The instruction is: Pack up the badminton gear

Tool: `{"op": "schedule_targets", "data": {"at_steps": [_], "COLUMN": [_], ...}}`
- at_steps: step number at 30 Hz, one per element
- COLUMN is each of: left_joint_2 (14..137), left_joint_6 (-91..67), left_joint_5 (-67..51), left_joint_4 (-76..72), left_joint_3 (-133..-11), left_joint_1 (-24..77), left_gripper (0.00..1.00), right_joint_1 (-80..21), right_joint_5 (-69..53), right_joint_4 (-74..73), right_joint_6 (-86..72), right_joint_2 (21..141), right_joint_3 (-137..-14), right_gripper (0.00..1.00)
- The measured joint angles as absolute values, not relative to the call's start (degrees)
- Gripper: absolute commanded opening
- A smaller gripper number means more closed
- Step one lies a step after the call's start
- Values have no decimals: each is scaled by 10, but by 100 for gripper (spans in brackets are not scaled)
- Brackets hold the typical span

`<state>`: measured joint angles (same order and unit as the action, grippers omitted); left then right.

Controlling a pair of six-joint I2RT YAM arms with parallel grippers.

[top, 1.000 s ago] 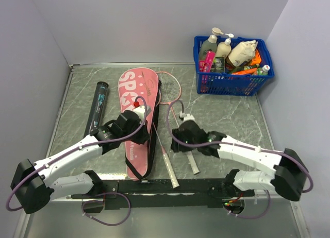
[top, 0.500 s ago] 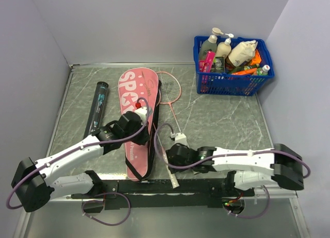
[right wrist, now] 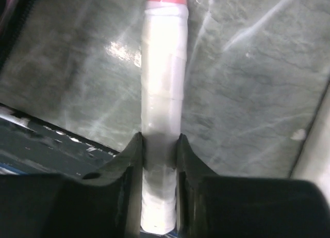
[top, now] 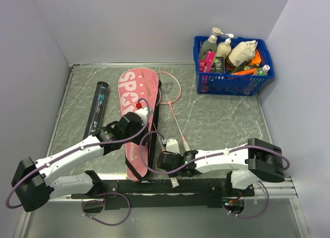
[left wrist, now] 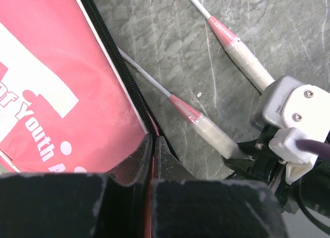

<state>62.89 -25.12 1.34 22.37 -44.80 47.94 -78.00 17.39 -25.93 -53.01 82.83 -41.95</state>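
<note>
The pink racket cover [top: 135, 88] lettered "SP…" lies lengthwise on the table. My left gripper [top: 138, 118] is shut on its black zipper edge [left wrist: 135, 88], with a pink sliver between the jaws [left wrist: 153, 141]. Two pink rackets with white handles lie right of the cover; one head [top: 169, 86] shows. My right gripper [top: 166, 160] is shut on the white handle [right wrist: 161, 109] of the racket nearest the cover [left wrist: 214, 136]. The other handle [left wrist: 248, 67] lies free beside it. The slim black tube [top: 97, 107] lies left of the cover. No shuttlecocks show.
A blue basket [top: 233, 84] of bottles stands at the back right corner. Grey walls close the left, back and right sides. The black rail [top: 170, 186] of the arm bases runs along the near edge, just below the gripped handle's end.
My right arm has swung left and toward the near edge, from the right-hand racket handle to the handle beside the cover, and is shut on it. The left gripper stayed put.
</note>
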Motion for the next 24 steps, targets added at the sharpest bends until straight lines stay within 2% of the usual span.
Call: {"op": "schedule_targets", "data": {"at_steps": [1,11,24], "left_joint_2": [629,637,637], "left_joint_6": [-251,-243,-229], "left_joint_5": [14,15,31], "left_joint_4": [224,227,220], "left_joint_3": [-448,-447,-440], "left_joint_1": [481,522,577], "left_gripper": [1,1,1], "right_joint_1": [-780,-779,-701], "right_joint_5": [175,204,193], "right_joint_4": [-258,-265,-161], "right_joint_6": [-529,-529,-455], "right_joint_2": [831,833,736], "right_joint_3": [-423,-439,-355], "right_gripper": [0,0,0]}}
